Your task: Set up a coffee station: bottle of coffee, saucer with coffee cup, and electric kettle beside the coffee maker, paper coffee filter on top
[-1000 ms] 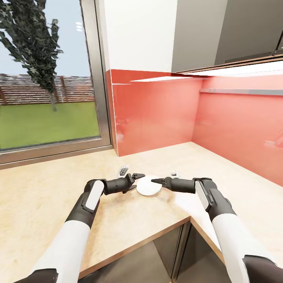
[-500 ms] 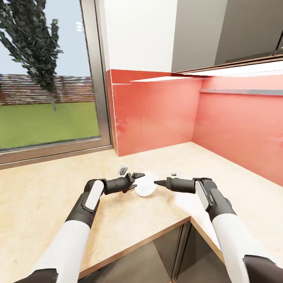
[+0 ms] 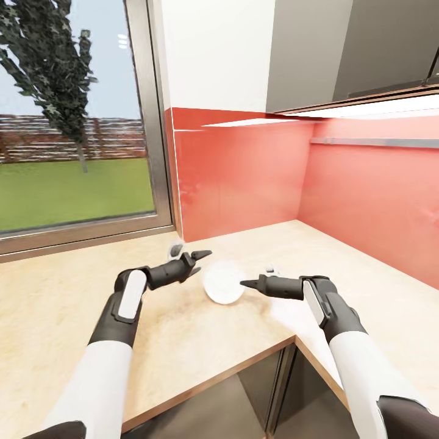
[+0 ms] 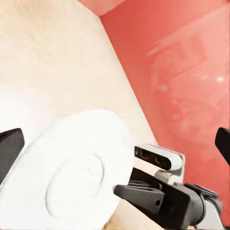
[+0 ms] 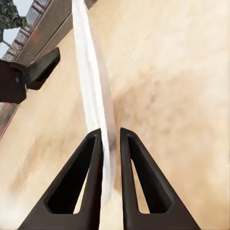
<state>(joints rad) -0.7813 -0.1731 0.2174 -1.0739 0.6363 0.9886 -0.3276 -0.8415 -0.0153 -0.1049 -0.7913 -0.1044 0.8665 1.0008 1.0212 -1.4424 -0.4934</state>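
The white saucer (image 3: 221,282) stands tilted nearly on edge just over the light wooden countertop (image 3: 55,305). My right gripper (image 3: 245,283) is shut on its rim; the right wrist view has the thin rim (image 5: 92,100) running between the two fingers (image 5: 95,143). My left gripper (image 3: 199,261) is open and a little to the left of the saucer, not touching it. From the left wrist the saucer's face (image 4: 81,167) lies between the spread left gripper (image 4: 116,146), with the right gripper (image 4: 125,191) clamped on its edge. Coffee maker, bottle, cup, filter and kettle are out of view.
A red backsplash (image 3: 244,177) closes the counter's far corner, with a window (image 3: 73,140) at the left and grey wall cabinets (image 3: 353,49) above. The counter's front edge (image 3: 244,366) makes an inner corner close under my right arm.
My left gripper has stayed open and drawn back to the left and upward. The saucer has tipped up more steeply in the right gripper, which barely moved.
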